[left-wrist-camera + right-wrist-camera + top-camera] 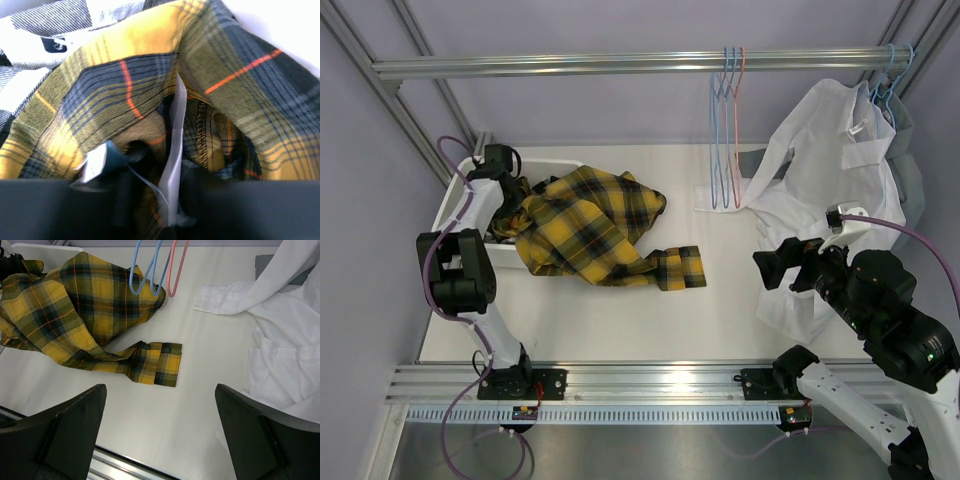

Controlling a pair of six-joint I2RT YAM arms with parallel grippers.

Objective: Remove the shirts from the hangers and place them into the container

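The yellow-and-black plaid shirt (590, 225) hangs over the right rim of the white container (455, 200), one sleeve (680, 268) lying out on the table. My left gripper (508, 195) reaches down into the container. In the left wrist view its jaws (160, 200) stand a little apart, with plaid cloth (125, 85) and a white label (175, 145) loose between them. A black-and-white checked shirt (40, 25) lies beneath. The white shirt (830, 170) hangs from a light blue hanger (890, 80) at the right. My right gripper (775, 265) is open and empty above the table, beside that shirt.
Three empty hangers (728, 140), two blue and one pink, hang from the metal rail (570, 65). A grey piece (760, 155) shows behind the white shirt's sleeve. In the right wrist view the white shirt (285, 340) spreads at the right and the plaid sleeve (157, 362) lies ahead.
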